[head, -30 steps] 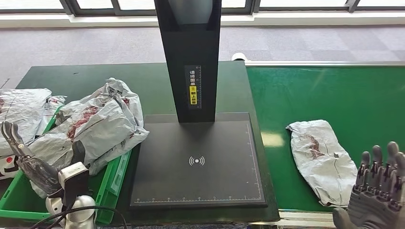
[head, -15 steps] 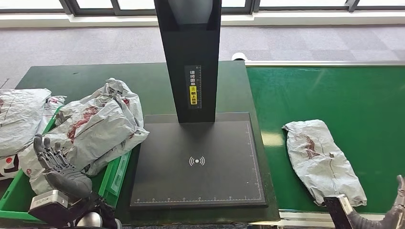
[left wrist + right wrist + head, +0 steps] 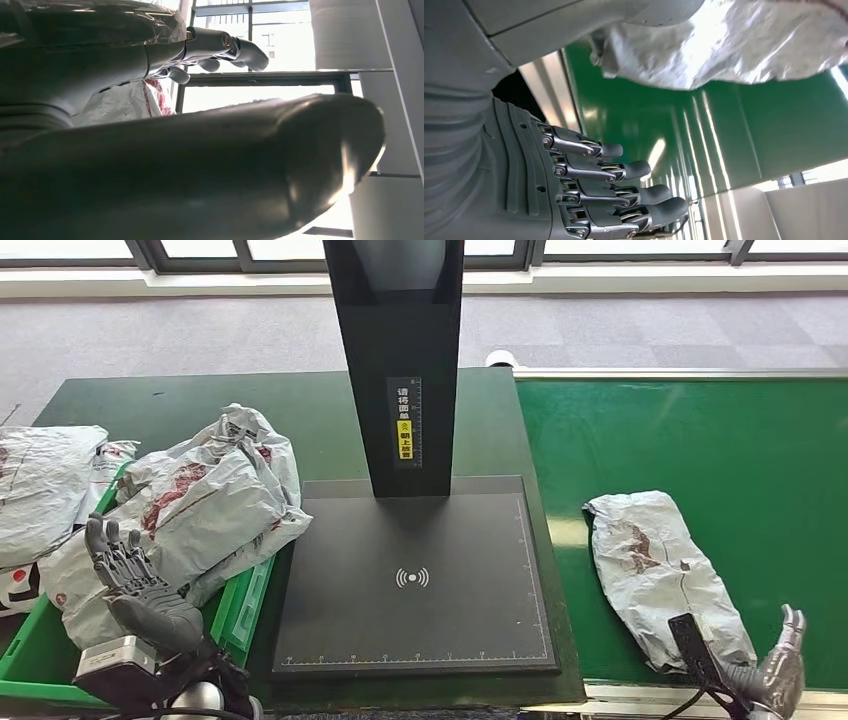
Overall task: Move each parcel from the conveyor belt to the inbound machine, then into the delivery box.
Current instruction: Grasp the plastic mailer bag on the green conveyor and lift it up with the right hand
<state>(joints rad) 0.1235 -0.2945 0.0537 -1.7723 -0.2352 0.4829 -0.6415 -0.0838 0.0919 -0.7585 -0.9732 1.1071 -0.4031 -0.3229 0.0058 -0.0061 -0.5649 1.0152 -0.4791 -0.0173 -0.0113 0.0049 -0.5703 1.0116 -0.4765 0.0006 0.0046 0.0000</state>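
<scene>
Grey parcel (image 3: 665, 575) flat on green conveyor belt (image 3: 740, 450), beside inbound machine (image 3: 415, 580); right hand (image 3: 780, 680) empty, fingers apart, at parcel's near end; left hand (image 3: 130, 575) likewise, over delivery box (image 3: 240, 610); advised: grasp mid-parcel, set flat on platform.

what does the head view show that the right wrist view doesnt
Only the head view shows the black scanning platform with its upright column, the green crate heaped with grey parcels, and the left robot hand, open above that heap.

Only the right wrist view shows the right hand's fingers close up, spread and holding nothing, with the belt's metal edge rail beside them.

Both show the green conveyor belt, the crumpled grey parcel lying on it, and the right robot hand near that parcel.
</scene>
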